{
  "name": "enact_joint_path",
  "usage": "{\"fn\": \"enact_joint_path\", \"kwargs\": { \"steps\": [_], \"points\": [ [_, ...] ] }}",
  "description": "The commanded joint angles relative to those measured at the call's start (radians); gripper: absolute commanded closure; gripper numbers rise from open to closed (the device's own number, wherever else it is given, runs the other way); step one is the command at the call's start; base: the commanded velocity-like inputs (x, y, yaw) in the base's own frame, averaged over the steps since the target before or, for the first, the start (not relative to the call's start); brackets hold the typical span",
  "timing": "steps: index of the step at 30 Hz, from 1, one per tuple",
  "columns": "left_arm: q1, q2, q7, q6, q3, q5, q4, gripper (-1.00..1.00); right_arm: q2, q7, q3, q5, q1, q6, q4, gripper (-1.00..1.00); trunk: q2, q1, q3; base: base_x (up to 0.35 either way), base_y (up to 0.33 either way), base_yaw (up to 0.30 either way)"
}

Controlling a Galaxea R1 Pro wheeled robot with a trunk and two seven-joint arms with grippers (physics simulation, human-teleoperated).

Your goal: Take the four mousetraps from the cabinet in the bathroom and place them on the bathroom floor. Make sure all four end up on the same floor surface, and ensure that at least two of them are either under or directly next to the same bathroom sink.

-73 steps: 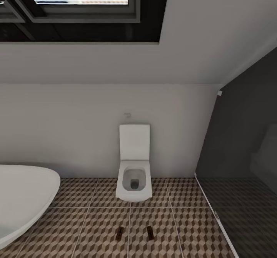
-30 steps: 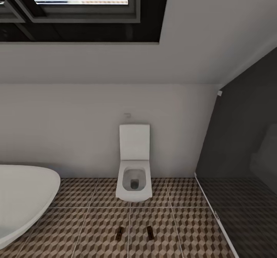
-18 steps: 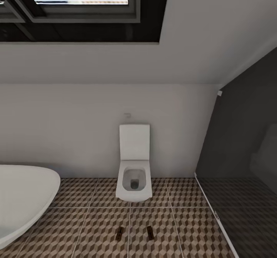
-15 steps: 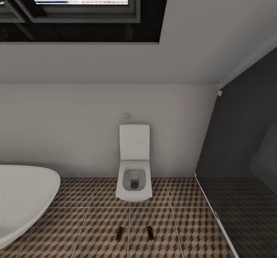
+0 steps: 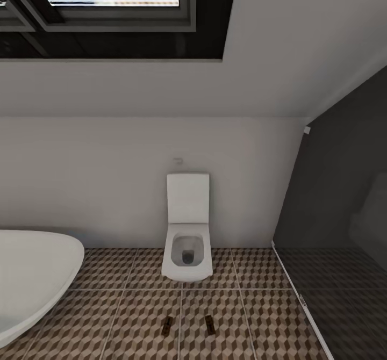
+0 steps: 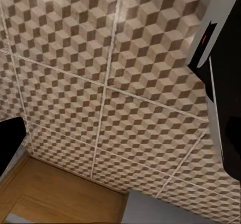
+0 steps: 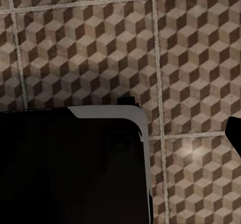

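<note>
Bathroom floor (image 5: pixel 134 317) runs across the bottom of the head view, big cube-patterned tiles in brown, beige and cream with pale grout. Two mousetraps (image 5: pixel 167 326) lie flat on it, side by side but apart: the left one there, the other (image 5: pixel 209 324) just to its right, both out in front of the toilet (image 5: pixel 187 242) and clear of it. The toilet is square and white, lid up against the pale wall. At left, the rounded end of a white bathtub (image 5: pixel 32 274) comes into view. At right, a dark glass panel (image 5: pixel 333 199) closes off darker shower tiles (image 5: pixel 344 306). Overhead, a dark-framed skylight (image 5: pixel 107 5) is set into the sloped ceiling. Down at the left wrist view it's more patterned floor (image 6: pixel 100 73), an orange-brown wooden surface (image 6: pixel 60 194) at one edge, and a black-and-white robot part (image 6: pixel 221 83) along the side. The right wrist view has tiles (image 7: pixel 90 48) too, with a large black robot body (image 7: pixel 70 169) in front. As for the hands, I cannot tell how far either is open, nor whether either has hold of anything.
</note>
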Motion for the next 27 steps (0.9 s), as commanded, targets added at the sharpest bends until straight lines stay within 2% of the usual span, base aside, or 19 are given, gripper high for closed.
{"fn": "enact_joint_path", "kwargs": {
  "steps": [1, 6, 13, 16, 24, 27],
  "points": [
    [0.001, 0.004, 0.017, 0.004, -0.008, 0.01, 0.0, -1.0, 0.0, 0.005, 0.005, -0.012, -0.001, -0.004, 0.0, -1.0, -0.002, 0.001, -0.002, 0.0, 0.0, 0.0],
    [0.004, -0.005, 0.035, 0.0, -0.008, 0.01, -0.002, -1.0, 0.0, 0.006, 0.006, -0.011, -0.001, -0.004, -0.001, -1.0, -0.002, 0.001, -0.002, 0.0, 0.0, 0.0],
    [0.006, -0.063, 0.04, -0.007, -0.008, 0.01, -0.006, -1.0, 0.0, 0.006, 0.006, -0.011, -0.001, -0.004, 0.001, -1.0, -0.002, 0.001, -0.002, 0.0, 0.0, 0.0],
    [0.006, -0.075, 0.04, -0.007, -0.008, 0.011, -0.007, -1.0, -0.002, 0.005, 0.006, -0.01, -0.001, -0.002, 0.005, -1.0, -0.002, 0.001, -0.002, 0.0, 0.0, 0.0],
    [0.007, -0.083, 0.039, -0.009, -0.007, 0.012, -0.008, -1.0, -0.01, -0.007, 0.006, -0.008, 0.0, 0.01, 0.011, -1.0, -0.002, 0.001, -0.002, 0.0, 0.0, 0.0],
    [0.007, -0.084, 0.039, -0.009, -0.007, 0.012, -0.009, -1.0, -0.014, -0.033, 0.006, -0.008, 0.015, 0.04, 0.012, -1.0, -0.002, 0.001, -0.002, 0.0, 0.0, 0.0]
  ]
}}
